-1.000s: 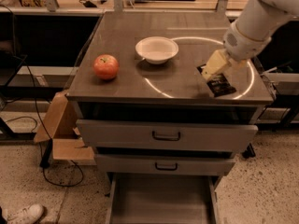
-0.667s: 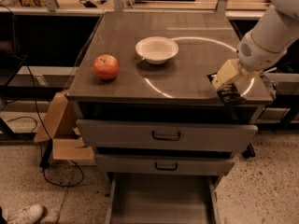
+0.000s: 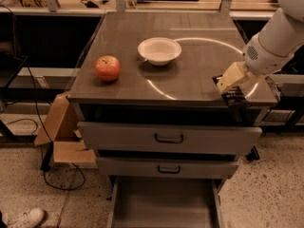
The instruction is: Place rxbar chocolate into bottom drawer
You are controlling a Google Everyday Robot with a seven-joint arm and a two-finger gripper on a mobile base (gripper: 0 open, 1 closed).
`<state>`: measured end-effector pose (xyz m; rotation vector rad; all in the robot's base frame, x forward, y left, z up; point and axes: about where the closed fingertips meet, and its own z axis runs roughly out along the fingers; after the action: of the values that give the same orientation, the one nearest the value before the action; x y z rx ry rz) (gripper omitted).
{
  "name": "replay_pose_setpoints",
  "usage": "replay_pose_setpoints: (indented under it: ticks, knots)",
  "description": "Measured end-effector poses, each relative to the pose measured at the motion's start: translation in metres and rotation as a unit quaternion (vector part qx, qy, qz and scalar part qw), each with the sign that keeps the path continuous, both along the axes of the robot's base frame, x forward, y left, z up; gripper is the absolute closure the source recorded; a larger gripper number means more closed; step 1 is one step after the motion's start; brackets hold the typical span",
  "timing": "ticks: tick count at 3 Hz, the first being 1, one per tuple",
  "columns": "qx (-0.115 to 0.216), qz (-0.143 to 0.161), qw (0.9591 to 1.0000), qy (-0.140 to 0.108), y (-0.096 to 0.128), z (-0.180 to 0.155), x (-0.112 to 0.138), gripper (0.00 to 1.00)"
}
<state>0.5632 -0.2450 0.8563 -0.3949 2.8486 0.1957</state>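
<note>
My gripper point(image 3: 232, 85) hangs over the front right corner of the cabinet top, on the white arm coming in from the upper right. It is shut on the rxbar chocolate point(image 3: 234, 97), a small black bar that sticks out below the pale fingers point(image 3: 230, 78). The bar is held just above the cabinet's front edge. The bottom drawer point(image 3: 164, 205) is pulled open below, a wide grey tray with a bare floor, down and to the left of the gripper.
A red apple point(image 3: 108, 68) and a white bowl point(image 3: 159, 50) sit on the cabinet top point(image 3: 142, 87). The two upper drawers point(image 3: 168, 137) are shut. A cardboard box point(image 3: 61, 132) and cables lie on the floor at the left. A shoe point(image 3: 23, 218) is at the bottom left.
The gripper has moved forward and to the right with the bar, from over the right side of the top to its front right corner.
</note>
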Motion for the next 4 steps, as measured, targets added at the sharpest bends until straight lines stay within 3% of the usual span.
replay_pose_setpoints:
  ticks: [2,3,4]
  knots:
    - [0.000,-0.027,0.9996,0.008,-0.006,-0.015,-0.053,1.00]
    - [-0.005,-0.011,0.9986,0.051,0.008,-0.064,-0.086,1.00]
    - [-0.001,-0.024,0.9990,0.037,0.009,-0.060,-0.084,1.00]
